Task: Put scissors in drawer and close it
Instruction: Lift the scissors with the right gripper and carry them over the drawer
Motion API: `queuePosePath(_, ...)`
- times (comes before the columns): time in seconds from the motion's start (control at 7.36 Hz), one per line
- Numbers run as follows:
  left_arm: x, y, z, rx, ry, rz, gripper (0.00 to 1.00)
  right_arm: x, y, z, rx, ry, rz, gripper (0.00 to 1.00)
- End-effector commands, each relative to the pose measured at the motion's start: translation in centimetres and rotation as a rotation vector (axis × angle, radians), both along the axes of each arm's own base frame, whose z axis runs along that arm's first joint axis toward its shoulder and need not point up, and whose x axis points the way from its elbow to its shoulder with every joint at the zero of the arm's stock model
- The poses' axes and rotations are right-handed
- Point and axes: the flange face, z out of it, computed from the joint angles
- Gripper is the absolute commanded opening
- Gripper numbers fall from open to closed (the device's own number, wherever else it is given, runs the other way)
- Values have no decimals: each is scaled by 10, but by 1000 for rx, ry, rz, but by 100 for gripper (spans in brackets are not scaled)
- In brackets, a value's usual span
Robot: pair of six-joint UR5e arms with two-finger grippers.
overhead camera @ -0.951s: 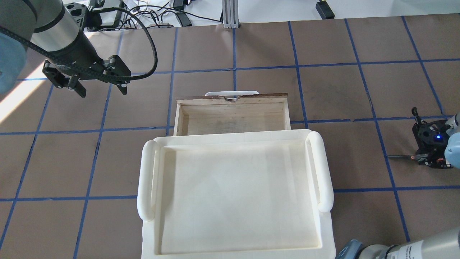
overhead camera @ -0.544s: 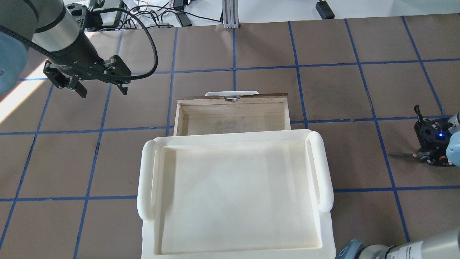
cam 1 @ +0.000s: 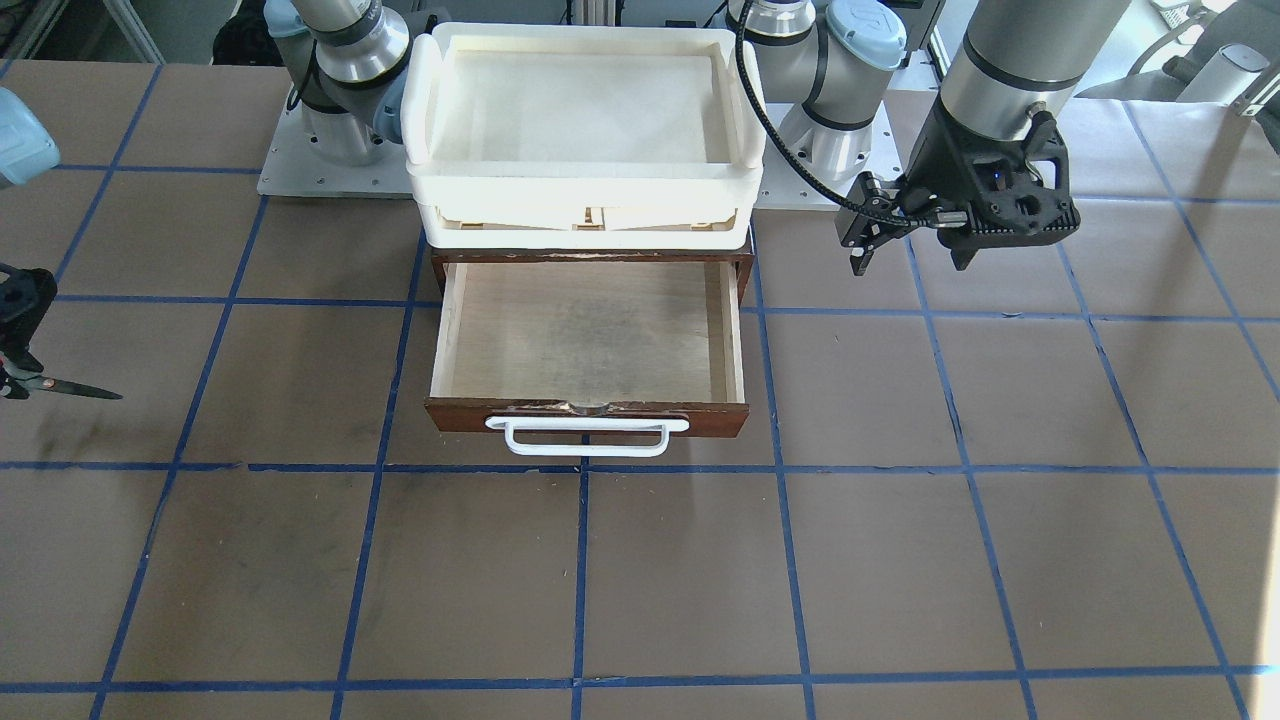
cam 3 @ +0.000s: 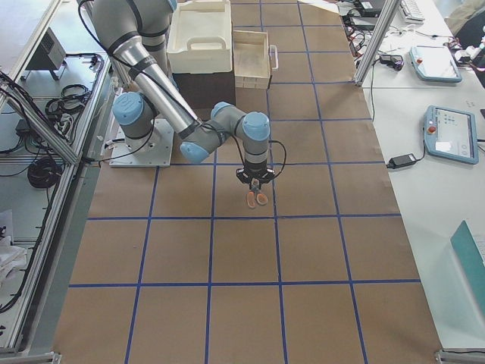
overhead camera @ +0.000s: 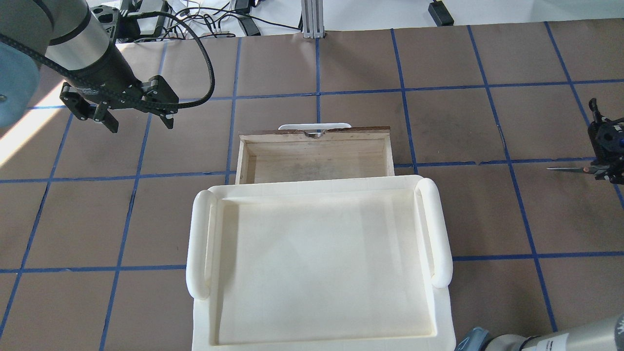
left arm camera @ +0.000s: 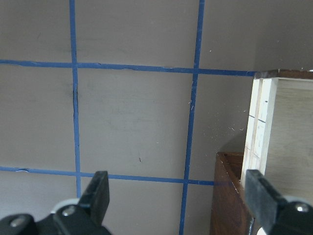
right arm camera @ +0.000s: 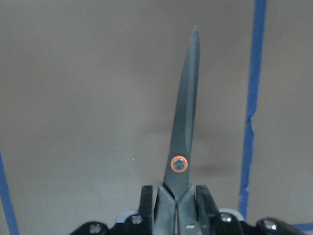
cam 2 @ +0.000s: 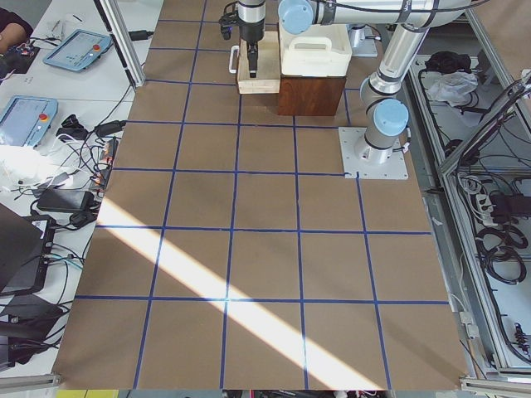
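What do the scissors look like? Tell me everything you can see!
The scissors are small, with dark grey metal blades closed into one point and an orange rivet at the pivot. Their orange loop handles show only in the right side view. The right gripper is shut on them just behind the rivet, holding them about level, well above the brown table, far to the side of the open drawer, tip pointing towards it.

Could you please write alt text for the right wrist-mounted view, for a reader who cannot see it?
The right gripper is shut on the scissors just behind their orange pivot, the closed dark blades pointing to the top of the picture. Below is the brown table with blue tape lines.
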Motion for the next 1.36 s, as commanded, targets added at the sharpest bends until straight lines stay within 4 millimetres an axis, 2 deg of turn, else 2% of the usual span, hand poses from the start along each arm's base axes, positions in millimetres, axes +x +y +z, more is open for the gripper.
queuePosePath(0.0,0,0,0,0,0,0,100,46,-39,83,-84,-43,2,0)
queuePosePath(0.14,1,1,2,-5,0,1,100,86,-55,109,-83,-54,35,0)
queuePosePath(0.27,1,1,2,-3,-1,1,100,128,-67,131,-81,-67,-9,0)
queuePosePath(0.41,1,2,3,-8,0,1,100,177,-73,163,-98,-85,-34,0)
queuePosePath(0.54,1,2,3,-8,0,3,100,233,-73,174,-94,-116,-88,0)
queuePosePath(0.68,1,2,3,-6,-2,3,100,302,-69,177,-98,-138,-70,0)
queuePosePath(0.82,1,2,3,-6,0,3,100,387,-54,180,-100,-169,-107,0)
queuePosePath(0.95,2,2,3,-6,-2,4,100,467,-36,175,-90,-192,-104,0)
queuePosePath(1.09,2,2,3,-6,-2,4,100,513,-28,165,-67,-201,-128,0)
queuePosePath(1.22,2,2,3,-6,-2,4,100,547,-17,161,-60,-202,-115,0)
